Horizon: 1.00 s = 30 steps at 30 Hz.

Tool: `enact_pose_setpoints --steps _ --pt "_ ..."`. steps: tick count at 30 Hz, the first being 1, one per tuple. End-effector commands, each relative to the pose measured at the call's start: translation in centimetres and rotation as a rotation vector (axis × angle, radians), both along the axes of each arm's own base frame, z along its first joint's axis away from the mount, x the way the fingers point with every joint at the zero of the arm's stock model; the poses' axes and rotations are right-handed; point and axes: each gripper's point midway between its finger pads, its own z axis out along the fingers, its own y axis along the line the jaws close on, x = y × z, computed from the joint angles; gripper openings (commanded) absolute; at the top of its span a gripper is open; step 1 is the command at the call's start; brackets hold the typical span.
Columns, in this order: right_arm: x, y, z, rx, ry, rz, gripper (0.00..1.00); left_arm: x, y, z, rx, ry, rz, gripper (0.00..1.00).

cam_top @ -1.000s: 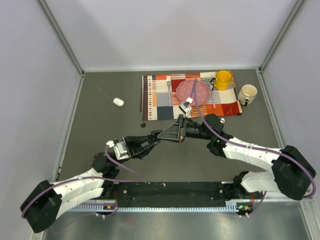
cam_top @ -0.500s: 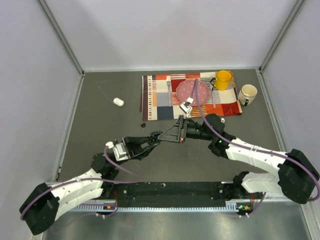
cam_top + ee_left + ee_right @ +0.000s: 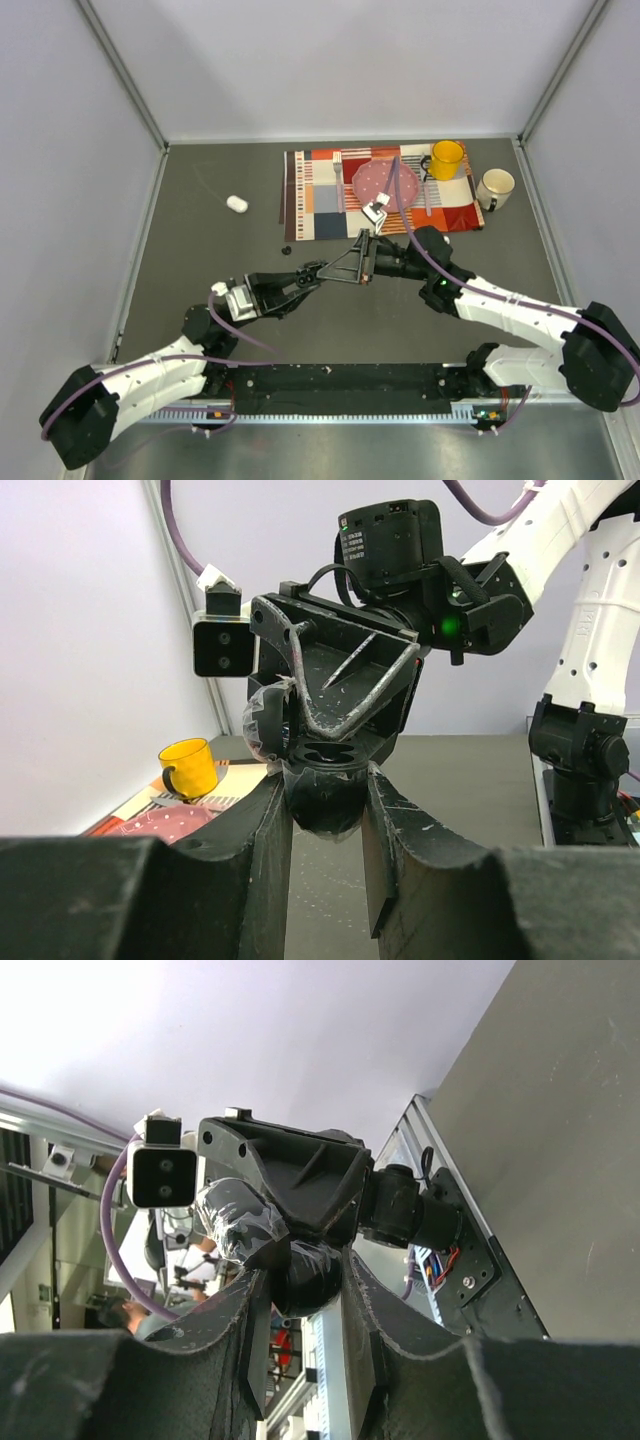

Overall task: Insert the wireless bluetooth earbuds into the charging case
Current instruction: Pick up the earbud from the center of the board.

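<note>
A black charging case hangs above the table, open side up with two empty wells showing. My left gripper is shut on its lower body. My right gripper comes from the opposite side and is shut on the same black case. In the top view the two grippers meet fingertip to fingertip, left and right, with the case between them. A tiny black earbud lies on the table behind them. A tiny white earbud lies by the right forearm. The other white earbud is out of view.
A white oval pod lies at the far left. A checked placemat at the back holds a pink plate, forks and a yellow mug. A white mug stands beside the mat.
Both grippers have shifted only slightly while staying joined on the case. Their holds are unchanged.
</note>
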Motion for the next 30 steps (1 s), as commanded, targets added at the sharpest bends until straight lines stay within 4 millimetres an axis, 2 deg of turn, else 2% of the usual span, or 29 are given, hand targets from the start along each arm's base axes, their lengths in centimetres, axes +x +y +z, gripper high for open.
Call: enact_pose_setpoints --steps 1,2,3,4,7,9,10,13,14,16,17,18,20,21,23,24,26,30 --pt "0.5 -0.2 2.2 0.034 -0.086 -0.033 0.31 -1.6 1.0 4.8 -0.118 -0.15 -0.017 0.0" --pt "0.5 -0.3 2.2 0.032 -0.091 -0.039 0.38 -1.6 1.1 4.8 -0.122 -0.152 -0.01 0.0" --pt "0.6 -0.3 2.0 0.022 -0.085 -0.045 0.5 -1.6 1.4 4.7 -0.133 -0.16 -0.001 0.0" --pt "0.7 -0.5 2.1 0.023 -0.092 -0.06 0.58 -1.5 1.7 4.8 -0.146 -0.158 0.016 0.0" --pt "1.1 -1.1 1.8 -0.013 -0.112 -0.103 0.73 -1.4 2.4 4.6 -0.171 -0.159 0.047 0.0" --pt "1.4 -1.5 1.7 -0.041 -0.126 -0.134 0.77 -1.3 2.8 4.5 -0.18 -0.16 0.065 0.0" --pt "1.9 -1.9 1.0 -0.087 -0.132 -0.163 0.77 -1.2 2.9 4.4 -0.183 -0.159 0.075 0.0" --pt "2.5 -3.4 1.3 -0.128 -0.198 -0.232 0.78 -1.0 3.6 4.3 -0.201 -0.154 0.107 0.0" --pt "2.5 -4.5 0.6 -0.178 -0.19 -0.257 0.78 -1.0 3.9 4.3 -0.209 -0.155 0.119 0.0" --pt "4.2 -6.4 -0.3 -0.261 -0.213 -0.372 0.78 -1.0 4.5 4.7 -0.233 -0.163 0.147 0.0" --pt "5.0 -8.1 -2.2 -0.345 -0.172 -0.422 0.78 -0.9 4.7 4.8 -0.237 -0.164 0.159 0.0" --pt "5.6 -9.3 -2.3 -0.36 -0.171 -0.469 0.77 -0.6 4.9 3.4 -0.221 -0.135 0.175 0.0" --pt "7.2 -11.6 -3.9 -0.409 -0.139 -0.546 0.76 -0.7 5.4 3.7 -0.23 -0.156 0.2 0.0" --pt "7.7 -12.1 -4.7 -0.425 -0.126 -0.562 0.75 -0.3 5.3 3.1 -0.21 -0.141 0.208 0.0" --pt "8.4 -12.8 -5.9 -0.465 -0.103 -0.57 0.75 -0.5 5.7 3.6 -0.224 -0.154 0.222 0.0" --pt "9.1 -13.6 -7.6 -0.52 -0.06 -0.585 0.75 -0.3 5.6 3.3 -0.203 -0.148 0.229 0.0" --pt "10.1 -14.8 -8.8 -0.574 -0.026 -0.634 0.72 -0.4 5.8 3.6 -0.21 -0.154 0.234 0.0" --pt "12.7 -19.0 -11.5 -0.664 0.058 -0.772 0.7 -0.6 5.9 3.4 -0.208 -0.154 0.233 0.0"
